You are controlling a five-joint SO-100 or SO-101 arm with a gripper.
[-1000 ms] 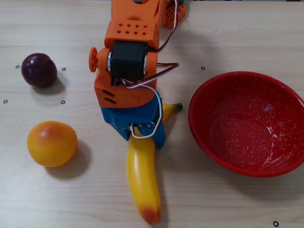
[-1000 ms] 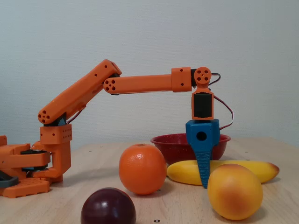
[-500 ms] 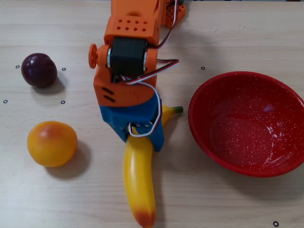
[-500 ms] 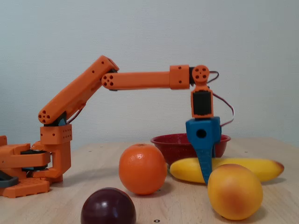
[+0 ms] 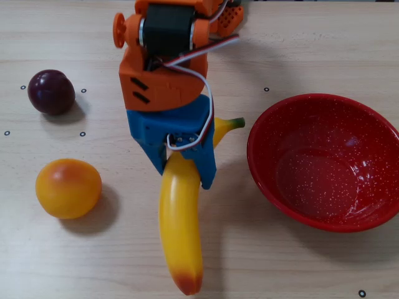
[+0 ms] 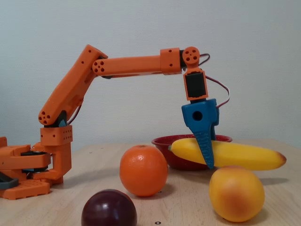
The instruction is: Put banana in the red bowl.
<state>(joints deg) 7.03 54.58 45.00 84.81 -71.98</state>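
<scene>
The long yellow banana (image 5: 181, 230) hangs tilted above the table, brown tip lower, clear of the wood in the fixed view, where the banana (image 6: 240, 155) floats just in front of the bowl. My blue gripper (image 5: 186, 177) is shut on the banana a little below its green stem end, one finger on each side; in the fixed view the gripper (image 6: 209, 162) points down at a slight slant, fingertips toward the right. The red bowl (image 5: 299, 124), speckled and empty, sits to the right of the banana in the overhead view, and the red bowl (image 6: 164, 148) shows behind the banana in the fixed view.
A yellow-orange round fruit (image 5: 68, 188) lies left of the banana, and a dark plum (image 5: 51, 91) sits farther back on the left. An orange (image 6: 143, 170) stands between the arm's base (image 6: 28, 169) and the bowl, hidden under the arm from above.
The gripper has risen with the banana in it, lifting the fruit off the table. The arm's upper links have swung up and back toward the base.
</scene>
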